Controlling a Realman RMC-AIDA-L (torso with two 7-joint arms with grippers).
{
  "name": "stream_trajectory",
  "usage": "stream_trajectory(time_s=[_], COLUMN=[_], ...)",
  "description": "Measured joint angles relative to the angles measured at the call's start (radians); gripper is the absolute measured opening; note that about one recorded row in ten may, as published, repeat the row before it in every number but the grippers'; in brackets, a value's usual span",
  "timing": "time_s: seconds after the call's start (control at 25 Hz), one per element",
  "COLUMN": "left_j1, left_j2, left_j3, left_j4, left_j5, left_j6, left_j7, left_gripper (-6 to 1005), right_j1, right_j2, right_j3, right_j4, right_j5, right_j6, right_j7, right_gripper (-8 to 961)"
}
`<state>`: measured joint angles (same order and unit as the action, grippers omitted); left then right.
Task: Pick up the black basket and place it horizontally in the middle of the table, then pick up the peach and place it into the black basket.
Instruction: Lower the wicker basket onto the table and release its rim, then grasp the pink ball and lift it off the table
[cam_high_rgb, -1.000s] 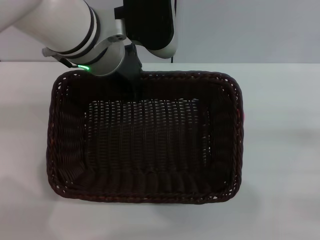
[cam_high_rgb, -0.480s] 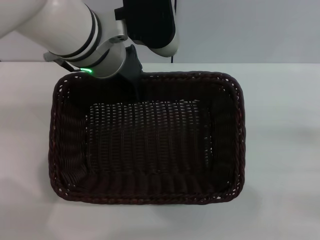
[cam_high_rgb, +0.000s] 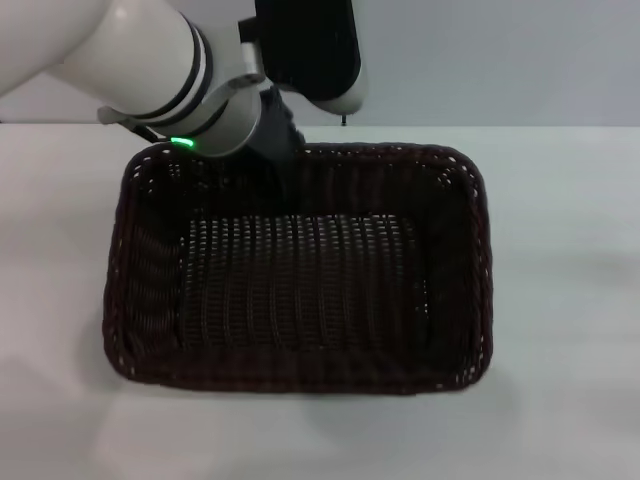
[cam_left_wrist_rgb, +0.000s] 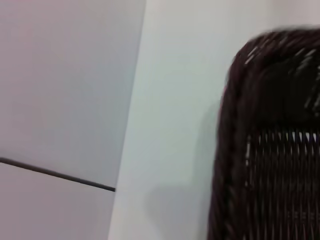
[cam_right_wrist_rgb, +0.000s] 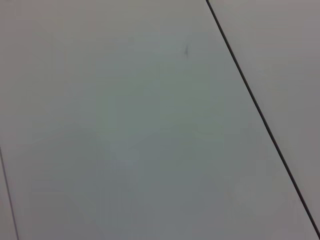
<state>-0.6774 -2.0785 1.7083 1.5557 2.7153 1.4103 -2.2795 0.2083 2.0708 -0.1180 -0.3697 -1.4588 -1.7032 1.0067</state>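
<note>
The black basket (cam_high_rgb: 482, 262) is a large dark woven rectangle, long side across the view, over the middle of the white table (cam_high_rgb: 565, 300). My left gripper (cam_high_rgb: 282, 165) reaches down from the upper left and is shut on the basket's far rim, left of its middle, with a dark finger inside the wall. The basket is empty. Its rounded corner also shows in the left wrist view (cam_left_wrist_rgb: 234, 150), over the table (cam_left_wrist_rgb: 170, 125). The peach is not in view. My right gripper is out of view.
A grey wall (cam_high_rgb: 500, 60) rises behind the table's far edge. Bare tabletop lies to the left, right and front of the basket. The right wrist view shows only a plain grey surface with a dark line (cam_right_wrist_rgb: 255, 107).
The basket has sunk toward the table and looks smaller, shifting slightly right and away from me. My left arm moved with it, still gripping the far rim.
</note>
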Motion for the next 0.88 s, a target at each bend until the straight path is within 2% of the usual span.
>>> stream_trajectory(time_s=[0.2,0.32,0.56,0.6,0.68,0.8,0.88], left_j1=[0.001,0.006,0.045,0.086,0.128,0.227,0.305], left_j2=[0.0,0.0,0.007,0.009,0.009,0.012,0.014], left_j3=[0.0,-0.006,-0.091,-0.188,-0.276,-0.44,-0.513], left_j4=[0.001,-0.001,0.02,0.046,0.06,0.064,0.051], left_j5=[0.0,0.0,-0.042,-0.127,-0.236,-0.528,-0.724], left_j6=[-0.02,-0.046,-0.114,-0.149,-0.174,-0.219,-0.243], left_j7=[0.0,0.004,0.01,0.031,0.061,0.146,0.223], left_gripper=[527,735,735,734,734,734,734], right_j1=[0.0,-0.001,-0.002,-0.002,0.002,0.023,0.051], right_j2=[0.0,0.0,-0.002,-0.004,-0.004,-0.014,-0.028], right_j3=[0.0,0.0,0.0,0.0,0.0,0.0,0.0], right_j4=[0.0,0.0,-0.053,-0.096,-0.22,-0.436,-0.577], right_j5=[0.0,0.0,-0.044,-0.071,-0.154,-0.309,-0.426], right_j6=[-0.001,0.0,-0.006,-0.009,-0.008,-0.008,-0.028], right_j7=[0.0,0.0,0.029,0.057,0.156,0.351,0.48], right_gripper=[712,712,712,712,712,712,712])
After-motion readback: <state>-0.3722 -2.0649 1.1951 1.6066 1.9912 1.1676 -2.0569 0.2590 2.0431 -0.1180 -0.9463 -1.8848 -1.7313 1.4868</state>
